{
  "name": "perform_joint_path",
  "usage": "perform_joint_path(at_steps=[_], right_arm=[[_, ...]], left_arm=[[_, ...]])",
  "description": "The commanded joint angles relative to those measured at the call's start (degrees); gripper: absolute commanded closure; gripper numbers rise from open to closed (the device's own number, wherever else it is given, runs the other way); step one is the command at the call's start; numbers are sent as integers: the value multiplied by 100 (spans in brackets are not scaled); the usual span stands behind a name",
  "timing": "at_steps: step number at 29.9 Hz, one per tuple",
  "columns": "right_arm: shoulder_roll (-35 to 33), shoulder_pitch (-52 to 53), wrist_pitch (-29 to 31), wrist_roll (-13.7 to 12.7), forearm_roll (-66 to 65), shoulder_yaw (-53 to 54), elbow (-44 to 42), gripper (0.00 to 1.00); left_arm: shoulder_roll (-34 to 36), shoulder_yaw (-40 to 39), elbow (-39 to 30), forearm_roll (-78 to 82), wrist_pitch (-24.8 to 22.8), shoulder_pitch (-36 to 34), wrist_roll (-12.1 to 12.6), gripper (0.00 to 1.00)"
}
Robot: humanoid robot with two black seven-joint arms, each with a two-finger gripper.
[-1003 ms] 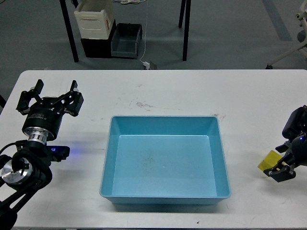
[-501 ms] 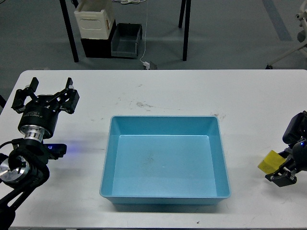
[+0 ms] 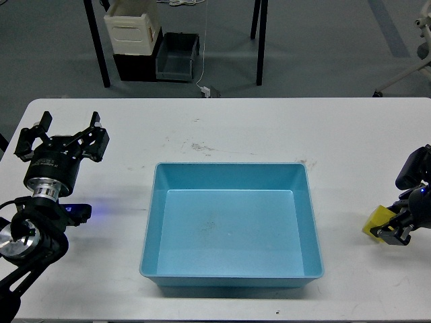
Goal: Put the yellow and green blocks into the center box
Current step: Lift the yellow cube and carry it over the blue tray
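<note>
The blue center box [image 3: 156, 222] sits in the middle of the white table and holds no blocks. A yellow block [image 3: 374, 221] lies at the table's right edge, touching my right gripper [image 3: 392, 233]. That gripper is dark and small, so I cannot tell whether it grips the block. My left gripper [image 3: 63, 134] is open and empty over the far left of the table, well away from the box. No green block shows in this view.
The white table [image 3: 229, 128] runs across the whole view. Beyond its far edge, on the floor, stand black table legs [image 3: 100, 54], a cream bin [image 3: 132, 28] and a dark crate [image 3: 178, 56].
My left gripper has drifted left and slightly back. My right gripper has moved a little at the right edge. The yellow block has shifted slightly with it.
</note>
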Motion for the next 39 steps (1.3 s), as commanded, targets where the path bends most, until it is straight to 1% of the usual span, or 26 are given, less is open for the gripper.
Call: perform_joint_path(at_steps=[1, 3, 7, 11, 14, 16, 19, 23, 26, 29, 32, 34, 36, 37, 39], right_arm=[[-6, 588, 0, 0, 20, 122, 33, 92], [20, 1036, 0, 0, 29, 131, 51, 95], [125, 1723, 0, 0, 55, 131, 208, 96], [652, 2355, 0, 0, 441, 26, 664, 95], [907, 2751, 0, 0, 583, -167, 1043, 95], [1292, 2997, 0, 0, 600, -352, 1149, 95], [1742, 3104, 0, 0, 592, -668, 1149, 95], [2348, 2999, 0, 0, 565, -897, 1027, 93], [2840, 2867, 0, 0, 565, -1187, 764, 91], [3183, 2665, 0, 0, 601, -1363, 447, 90], [3552, 2384, 0, 0, 601, -1381, 253, 82], [3807, 2208, 0, 0, 609, -1390, 139, 71], [3931, 2041, 0, 0, 618, -1390, -54, 64], [3975, 1962, 0, 0, 618, -1381, -159, 58], [4072, 1778, 0, 0, 627, -1329, -361, 37]], left_arm=[[1, -62, 6, -6, 26, -5, 0, 0], [9, -62, 6, -6, 27, -14, 0, 0], [27, -71, 6, -6, 9, -14, 0, 0], [53, -150, 6, 2, 9, 4, 0, 0], [71, -282, 41, 2, 62, -5, 0, 0], [176, -326, 41, -6, 79, -23, 0, 0], [238, -431, 41, -6, 79, -40, 0, 0], [229, -493, 50, -6, 79, -23, 0, 0], [238, -598, 59, -6, 71, -23, 0, 0], [247, -756, 59, -6, 71, -23, 0, 0], [264, -774, 59, -6, 79, -58, 0, 0], [282, -774, 59, -6, 79, -75, 0, 0], [282, -774, 59, -15, 79, -76, 0, 0], [282, -783, 59, -7, 79, -76, 0, 0], [282, -783, 59, -6, 79, -76, 0, 0]])
